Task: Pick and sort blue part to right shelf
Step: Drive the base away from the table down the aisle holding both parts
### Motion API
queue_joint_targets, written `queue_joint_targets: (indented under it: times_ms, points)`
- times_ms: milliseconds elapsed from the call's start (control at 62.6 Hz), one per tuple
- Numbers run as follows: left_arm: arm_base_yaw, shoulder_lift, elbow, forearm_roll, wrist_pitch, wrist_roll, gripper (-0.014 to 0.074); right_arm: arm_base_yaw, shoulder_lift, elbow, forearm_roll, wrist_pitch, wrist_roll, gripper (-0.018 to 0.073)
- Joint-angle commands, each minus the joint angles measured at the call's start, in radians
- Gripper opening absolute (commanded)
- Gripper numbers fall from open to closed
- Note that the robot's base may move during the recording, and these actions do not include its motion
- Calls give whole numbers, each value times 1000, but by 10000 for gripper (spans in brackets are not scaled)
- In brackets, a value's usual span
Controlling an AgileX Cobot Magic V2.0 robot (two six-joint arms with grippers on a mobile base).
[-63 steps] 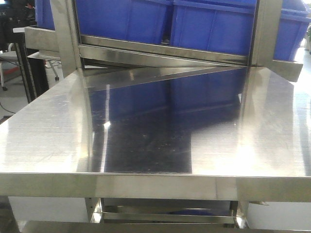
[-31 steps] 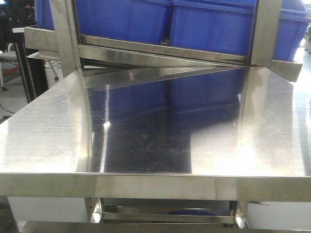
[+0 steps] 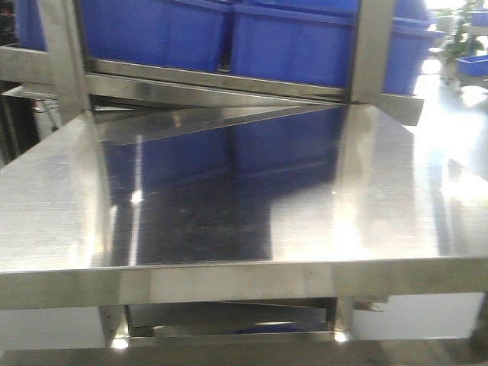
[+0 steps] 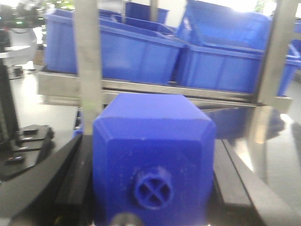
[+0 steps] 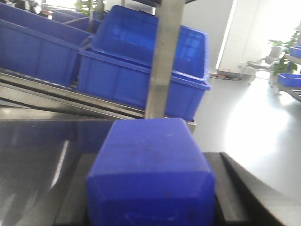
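In the left wrist view, the blue part point(image 4: 153, 160) fills the lower middle of the frame. The left gripper point(image 4: 153, 141) is clamped on it, with a black finger point(image 4: 70, 188) pressed against each side. The face turned to the camera carries a small round stub with a cross moulded in it, low on the block, and the upper corners are chamfered.

In the right wrist view, a second blue part point(image 5: 150, 174) fills the lower middle the same way. The right gripper point(image 5: 153, 155) grasps it between dark fingers point(image 5: 225, 188) that run along both flanks. Only its flat top and a chamfered near edge show, and the view is too blurred to make out any knob.

Past both blocks lies the steel table point(image 3: 61, 198). In the front view its shiny top spans the whole middle of the frame and reflects blue from behind, and its front lip runs across the lower part.

Beyond the table's far edge stands the right shelf point(image 3: 370, 46), across the top of the frame. It has two steel uprights and a slanted steel rail, and large blue bins point(image 3: 152, 30) sit side by side on it. In both wrist views an upright of the shelf rises directly behind the held block. Both parts are held short of the shelf, and neither lies in a bin.

Farthest off, at the right of the right wrist view, is a bright pale floor point(image 5: 254, 122).
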Motion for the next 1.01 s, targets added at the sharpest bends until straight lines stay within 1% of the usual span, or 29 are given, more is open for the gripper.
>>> queue_joint_targets:
  times_ms: [0,991]
  points:
    - [-2,7,-28,-6,-94,0,387,-7,7,-27,-2,-92,-1,407]
    - [-4,7,-28,-6,-94,0,387,-7,7,-27,-2,-92,-1,407]
